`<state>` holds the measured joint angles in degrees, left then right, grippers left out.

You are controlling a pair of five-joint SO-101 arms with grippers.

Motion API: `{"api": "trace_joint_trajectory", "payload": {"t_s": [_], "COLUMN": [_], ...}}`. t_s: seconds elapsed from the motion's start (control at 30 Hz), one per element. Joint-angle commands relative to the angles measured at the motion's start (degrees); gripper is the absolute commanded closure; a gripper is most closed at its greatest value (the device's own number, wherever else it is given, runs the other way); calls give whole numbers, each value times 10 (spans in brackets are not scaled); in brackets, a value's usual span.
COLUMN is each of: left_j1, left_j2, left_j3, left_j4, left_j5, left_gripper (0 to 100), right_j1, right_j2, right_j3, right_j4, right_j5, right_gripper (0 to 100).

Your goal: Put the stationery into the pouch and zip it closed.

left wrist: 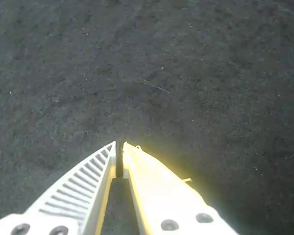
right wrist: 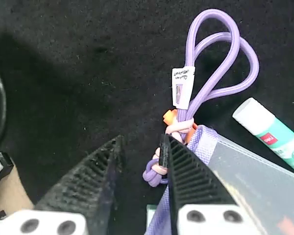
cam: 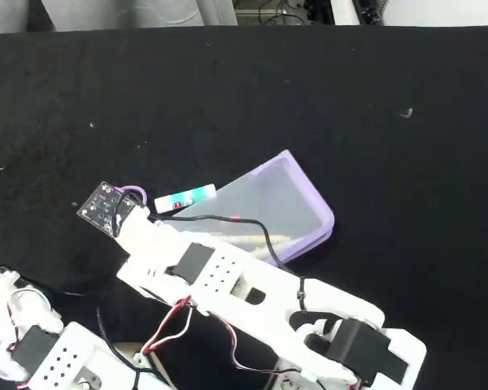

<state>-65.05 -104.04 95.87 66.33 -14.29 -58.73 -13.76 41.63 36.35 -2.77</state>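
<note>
The clear pouch [cam: 264, 207] with purple edging lies flat mid-table; pale stick-shaped items show through it near the arm. A green-and-white glue stick [cam: 185, 197] rests on the cloth beside the pouch's zip end. In the right wrist view, my right gripper [right wrist: 141, 142] stands open over that corner of the pouch [right wrist: 245, 181]. Its one finger is above the knotted purple cord loop [right wrist: 220, 54] by the orange zip pull; the glue stick [right wrist: 269, 134] lies just beyond. My left gripper [left wrist: 118, 145] is shut, empty, above bare black cloth.
The right arm [cam: 252, 284] stretches from the front right across the pouch's near edge. The left arm [cam: 32, 341] sits at the front left corner. Black cloth [cam: 374, 106] covers the table, with open room at the back and right.
</note>
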Motion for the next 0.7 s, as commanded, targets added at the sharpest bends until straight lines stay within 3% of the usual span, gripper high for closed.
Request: {"api": "trace_joint_trajectory", "payload": {"t_s": [0.0,0.33,0.67], "left_j1": [14,89,87], "left_j2": [-4,-4,-4], "left_j3": [15,15,15], "left_j4": [-5,-10,-6], "left_j5": [0,2,2], "left_gripper": [969,968,968], "right_j1": [18,18,75], "right_j2": [17,209,260], "right_j3": [-47,-237,-275], "right_j4": [15,119,139], "right_j5": [-6,-34,-35], "right_gripper": [869,869,907]}}
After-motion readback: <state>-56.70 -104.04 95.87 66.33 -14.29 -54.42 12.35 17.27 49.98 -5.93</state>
